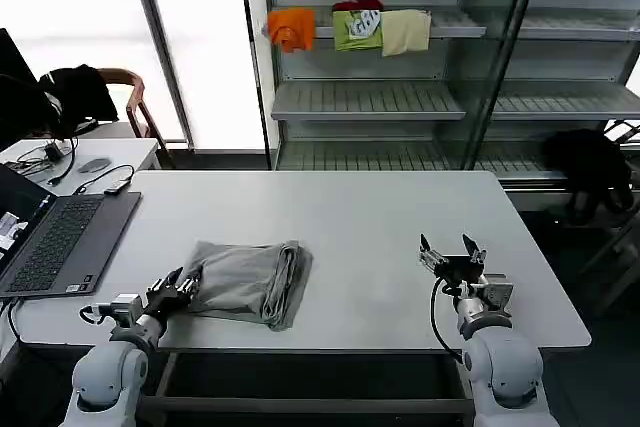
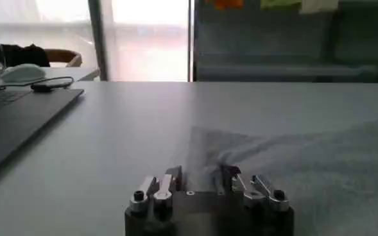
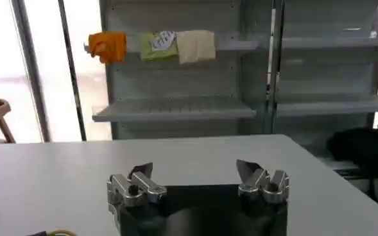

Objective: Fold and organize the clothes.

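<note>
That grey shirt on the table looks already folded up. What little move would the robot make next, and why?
Probably the left hand would close on the near-left edge of the folded grey top: its fingers are open right at that edge, and the left wrist view shows the cloth just ahead of them. The right hand is open over bare table, well away from the cloth, so it likely waits.

From my feed I see a pale grey table (image 1: pixel 350 217) up front, with a grey metal shelving unit (image 1: pixel 400 97) behind it. Bright daylight pours through the big window (image 1: pixel 70 37) on the left, pretty washed out. There's a wooden chair (image 1: pixel 135 97) by that window and a smaller side desk (image 1: pixel 90 152) beside it.
</note>
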Robot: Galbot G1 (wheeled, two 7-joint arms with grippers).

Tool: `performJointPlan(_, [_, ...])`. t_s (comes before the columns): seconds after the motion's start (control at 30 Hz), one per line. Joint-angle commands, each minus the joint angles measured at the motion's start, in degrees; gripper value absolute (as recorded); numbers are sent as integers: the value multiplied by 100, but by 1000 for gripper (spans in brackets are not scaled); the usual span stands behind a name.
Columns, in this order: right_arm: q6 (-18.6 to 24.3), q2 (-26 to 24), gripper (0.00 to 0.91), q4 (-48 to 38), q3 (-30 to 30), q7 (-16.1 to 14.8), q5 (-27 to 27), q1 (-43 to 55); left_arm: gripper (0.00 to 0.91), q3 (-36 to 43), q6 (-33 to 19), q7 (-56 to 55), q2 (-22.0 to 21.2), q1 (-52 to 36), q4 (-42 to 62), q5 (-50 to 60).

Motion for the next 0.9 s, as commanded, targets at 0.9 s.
performJointPlan(0.9, [68,-13,907,-188,27,-20,35,75,20,-1575,-927,889,1663,-681,9,2502])
